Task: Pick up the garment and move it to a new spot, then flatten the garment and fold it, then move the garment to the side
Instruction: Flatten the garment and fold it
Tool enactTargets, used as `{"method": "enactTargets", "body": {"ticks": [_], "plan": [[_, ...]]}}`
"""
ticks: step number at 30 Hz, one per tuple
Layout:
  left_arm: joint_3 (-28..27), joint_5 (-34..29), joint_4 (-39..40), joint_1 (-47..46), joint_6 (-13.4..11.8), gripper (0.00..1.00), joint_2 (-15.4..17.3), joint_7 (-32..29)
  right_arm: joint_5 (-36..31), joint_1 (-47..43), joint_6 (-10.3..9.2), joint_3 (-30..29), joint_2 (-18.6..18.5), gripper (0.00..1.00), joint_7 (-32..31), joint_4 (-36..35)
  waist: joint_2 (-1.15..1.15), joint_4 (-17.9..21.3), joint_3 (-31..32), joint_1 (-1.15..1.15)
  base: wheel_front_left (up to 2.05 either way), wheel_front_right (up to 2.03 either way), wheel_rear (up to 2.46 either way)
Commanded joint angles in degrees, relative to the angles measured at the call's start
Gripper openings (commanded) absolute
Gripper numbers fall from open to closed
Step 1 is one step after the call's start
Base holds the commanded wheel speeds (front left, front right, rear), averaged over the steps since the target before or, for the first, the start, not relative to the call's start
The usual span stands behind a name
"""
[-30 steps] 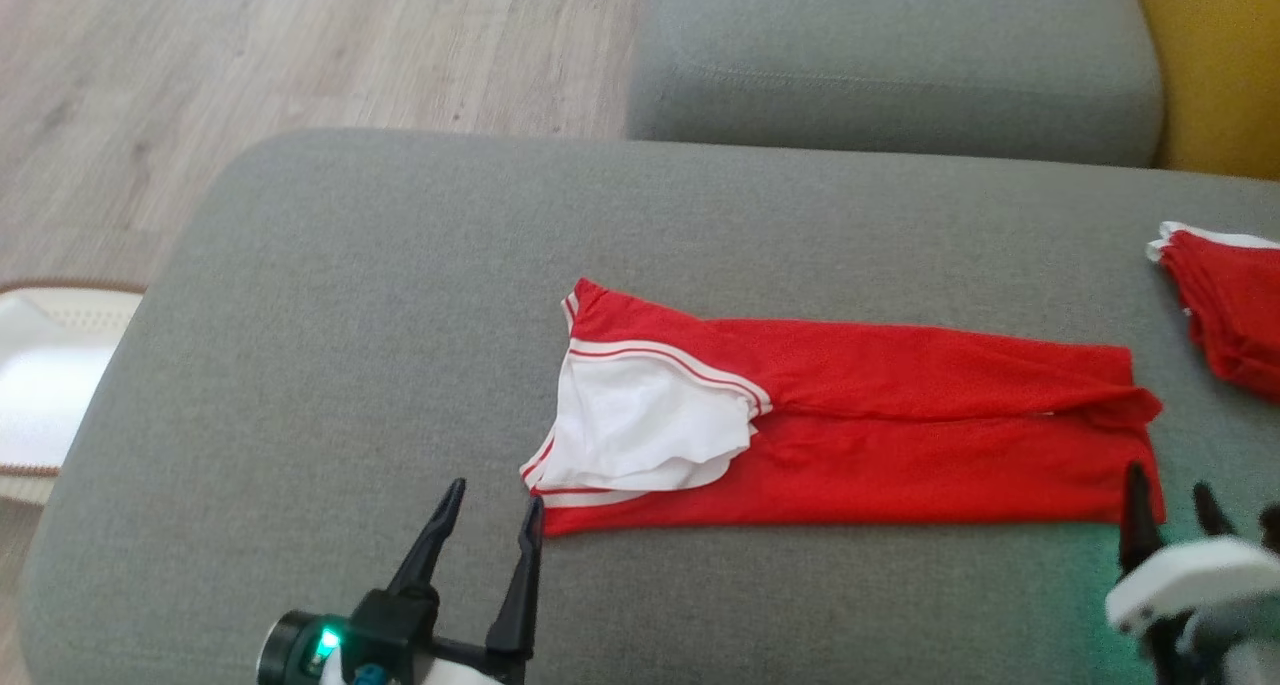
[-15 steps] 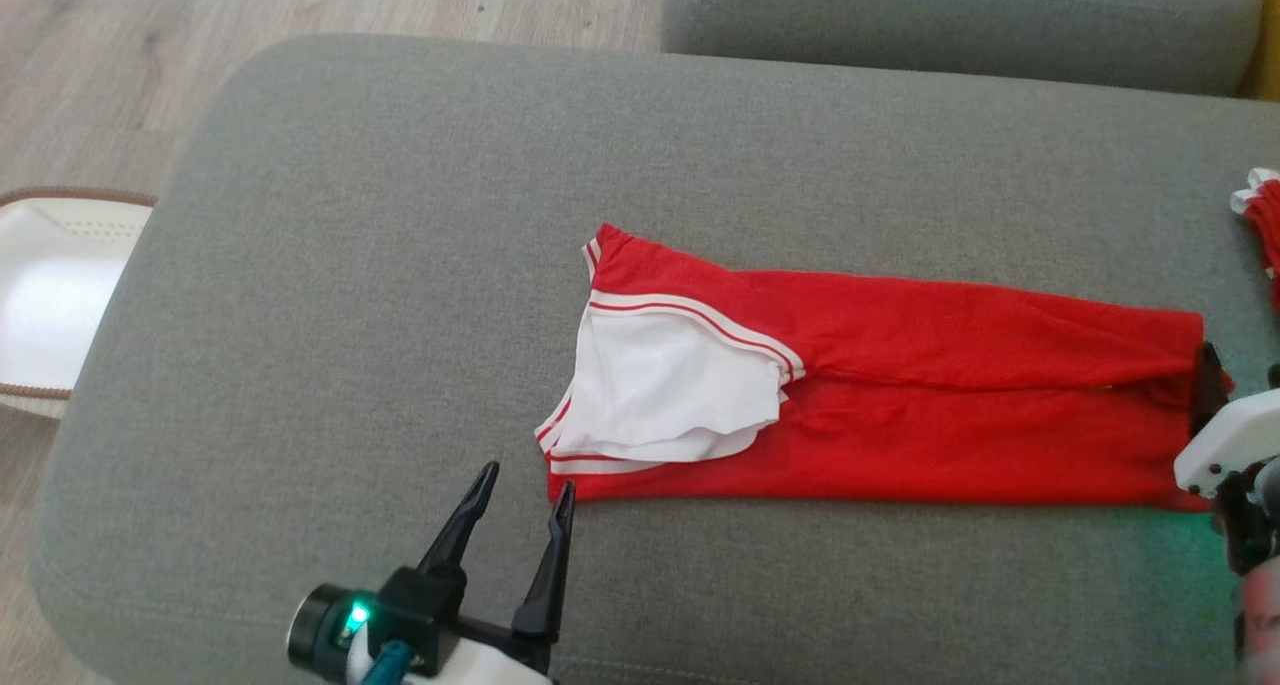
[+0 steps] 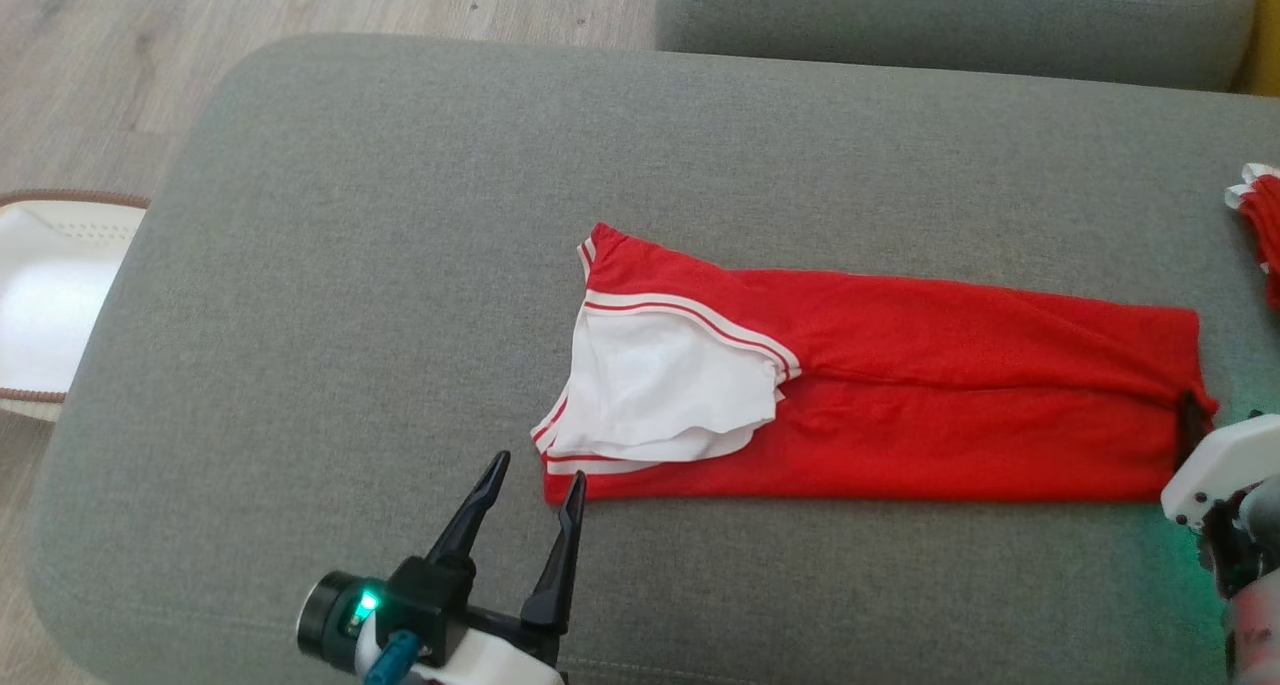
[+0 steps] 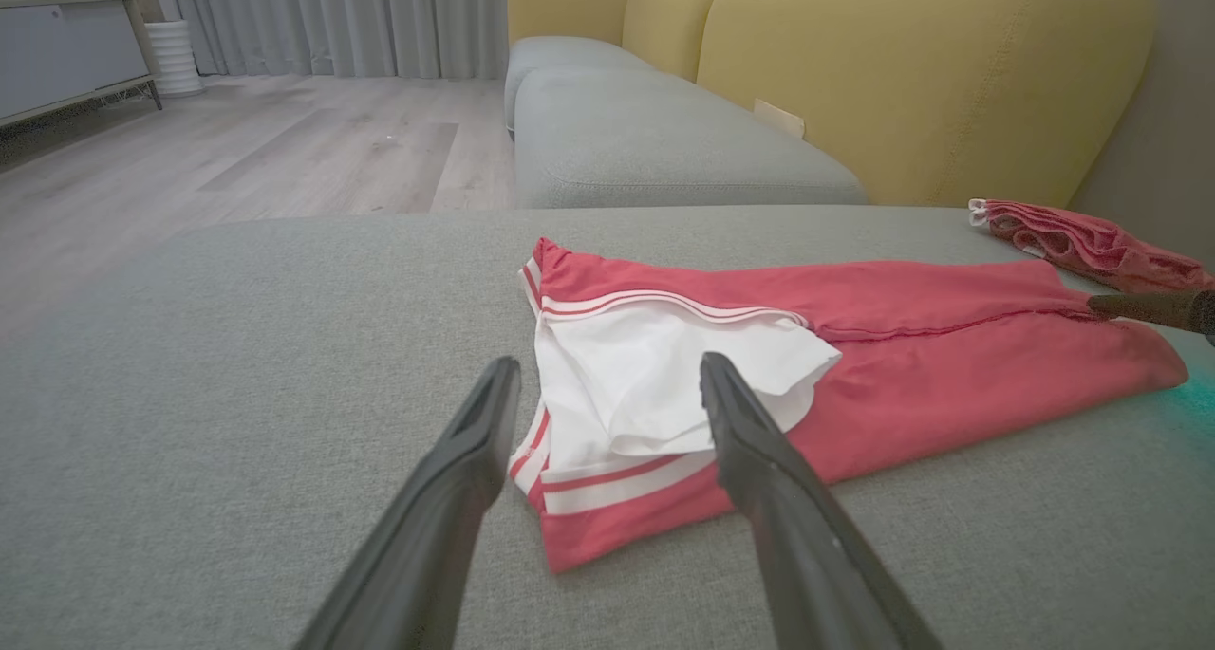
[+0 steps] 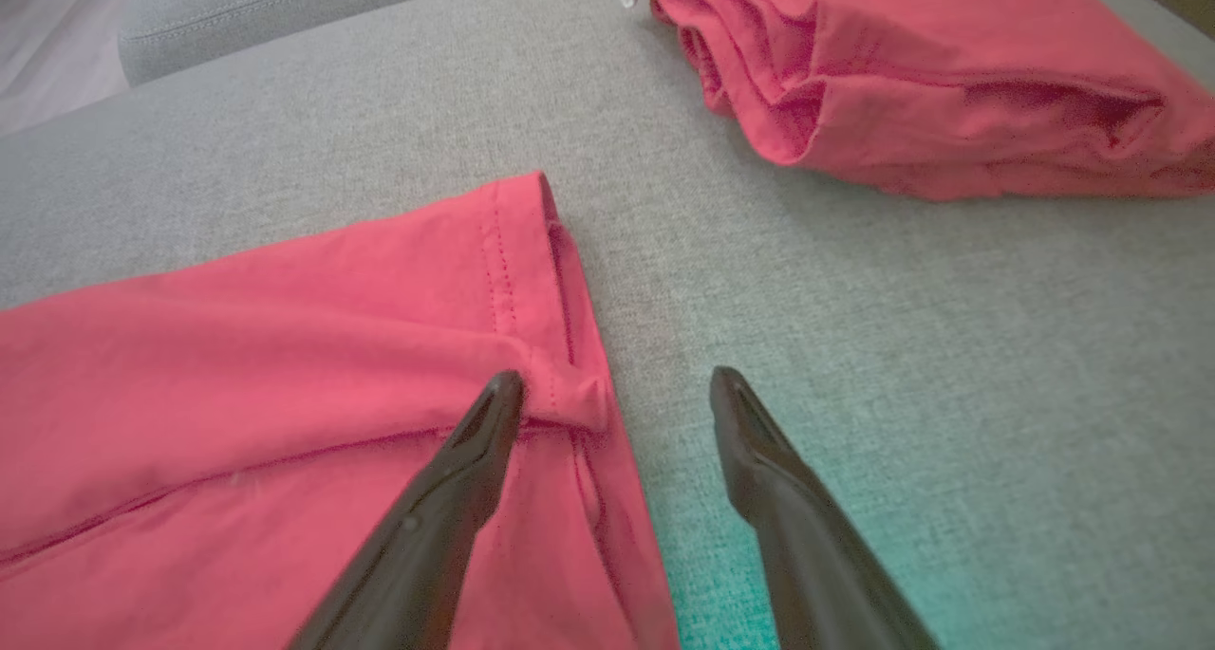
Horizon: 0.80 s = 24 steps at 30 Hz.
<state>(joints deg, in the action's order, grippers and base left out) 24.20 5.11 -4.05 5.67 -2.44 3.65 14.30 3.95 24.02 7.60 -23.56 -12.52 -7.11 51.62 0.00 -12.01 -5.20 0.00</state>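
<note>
Red jersey garment with white striped trim (image 3: 900,405) is lying folded into a long strip across the middle of a grey fabric sofa cushion (image 3: 350,265). Left tool (image 3: 538,467), fingers apart, is hovering just beside the garment's white-lined end. Right tool (image 5: 617,377), fingers also apart, is straddling the garment's opposite hem. Neither is gripping cloth. Pinching only the top layer is likely risking the strip falling open when lifted.
</note>
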Motion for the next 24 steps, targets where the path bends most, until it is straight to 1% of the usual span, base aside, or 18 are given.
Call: {"method": "enactTargets", "body": {"ticks": [1,12,13,14,15,16,20,24], "plan": [[-1.8,-0.5,1.7,-2.2,0.2,1.0,-0.6,0.7,-0.3,1.1,-0.11,1.1,-0.6,1.0,-0.1,-1.3,0.0,-0.1,-0.1,0.0,0.0,0.0,0.0],[-2.1,-0.7,2.1,-2.7,0.7,1.0,-0.7,0.7,2.8,2.0,-0.11,3.3,-0.3,1.0,-2.7,2.5,0.0,-1.1,-1.3,0.0,0.0,0.0,0.0],[-2.1,-0.7,2.1,-2.8,0.7,1.0,-0.7,0.7,3.4,2.2,-0.11,3.7,-0.3,0.93,-3.0,2.8,0.0,-1.2,-1.4,0.0,0.0,0.0,0.0],[-2.1,-0.7,2.2,-2.9,0.7,1.0,-0.7,0.7,3.9,2.2,-0.11,4.1,-0.5,0.6,-3.2,3.0,0.0,-1.2,-1.5,0.0,0.0,0.0,0.0],[-2.1,-0.6,2.2,-3.0,0.7,1.0,-0.7,0.7,4.3,2.3,-0.11,4.6,-0.6,0.35,-3.2,3.1,0.0,-1.3,-1.5,0.0,0.0,0.0,0.0],[-2.2,-0.5,2.2,-3.1,0.7,1.0,-0.7,0.7,4.6,2.3,-0.11,5.1,-0.9,0.0,-3.0,3.0,0.0,-1.3,-1.6,0.0,0.0,0.0,0.0],[-2.5,-0.2,2.2,-3.2,0.4,1.0,-0.8,0.7,5.3,2.0,-0.11,7.2,-2.0,0.0,-2.2,2.4,0.0,-0.9,-1.3,0.0,0.0,0.0,0.0],[-2.8,0.3,2.4,-2.9,0.1,1.0,-0.8,0.7,5.0,1.8,-0.11,8.9,-4.2,0.0,-1.3,0.8,0.0,0.2,-0.8,0.0,0.0,0.0,0.0]]}}
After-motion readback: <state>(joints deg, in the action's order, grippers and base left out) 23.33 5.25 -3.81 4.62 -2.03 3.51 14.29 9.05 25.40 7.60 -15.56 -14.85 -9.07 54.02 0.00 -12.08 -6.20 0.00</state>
